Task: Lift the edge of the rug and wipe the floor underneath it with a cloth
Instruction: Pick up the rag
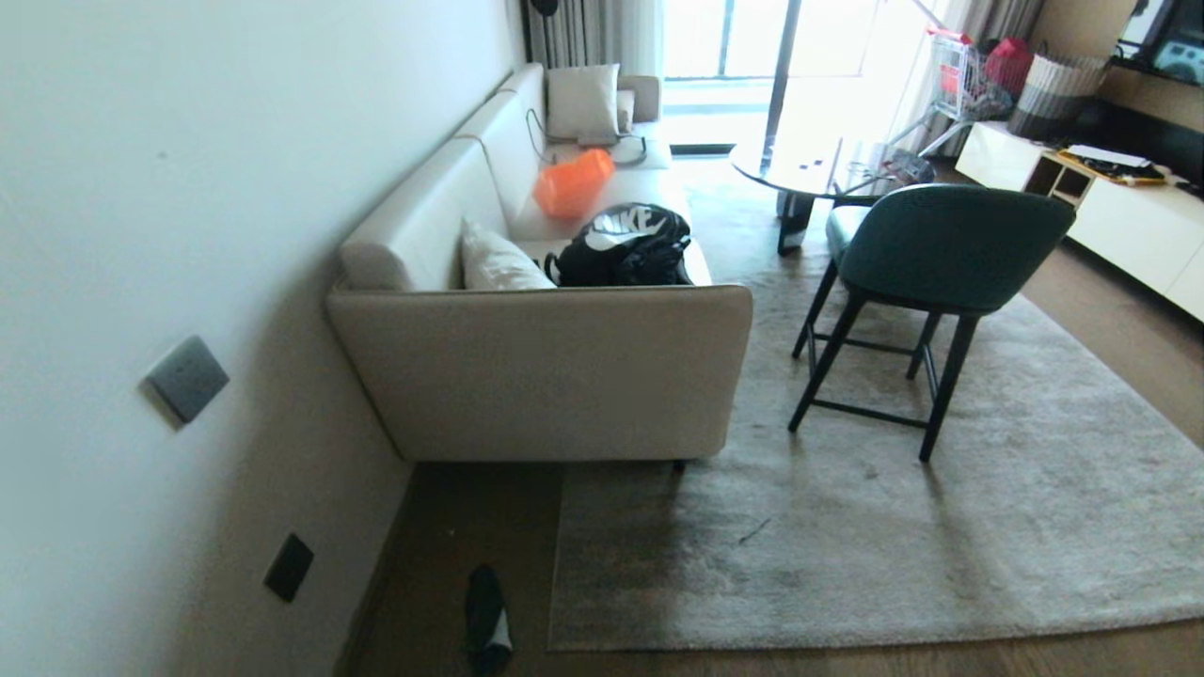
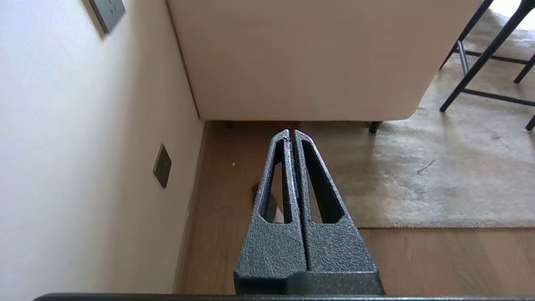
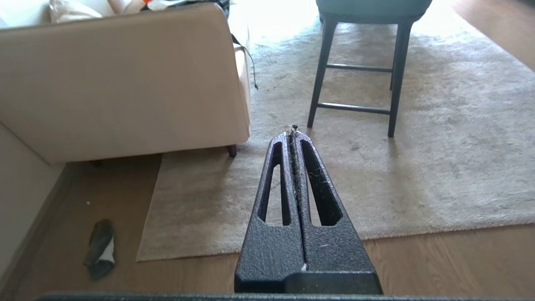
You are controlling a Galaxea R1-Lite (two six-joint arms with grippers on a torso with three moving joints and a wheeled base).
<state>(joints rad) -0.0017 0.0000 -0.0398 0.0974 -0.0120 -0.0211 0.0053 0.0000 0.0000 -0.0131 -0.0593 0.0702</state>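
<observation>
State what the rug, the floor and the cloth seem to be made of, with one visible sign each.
Rug: short plush pile, matte; fuzzy, brushed-looking surface.
Floor: wood or wood-look planks, smooth; grain lines show.
Cloth: soft fabric, crumpled; the weave cannot be told.

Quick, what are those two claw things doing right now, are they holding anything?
Left gripper: closed, holding nothing.
Right gripper: closed, holding nothing; only some fuzz clings between its fingers.

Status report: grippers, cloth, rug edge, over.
Left gripper and right gripper shut, empty. Small dark-bordered grey cloth on brown plank floor, beside grey-beige rug edge, cloth crumpled.
</observation>
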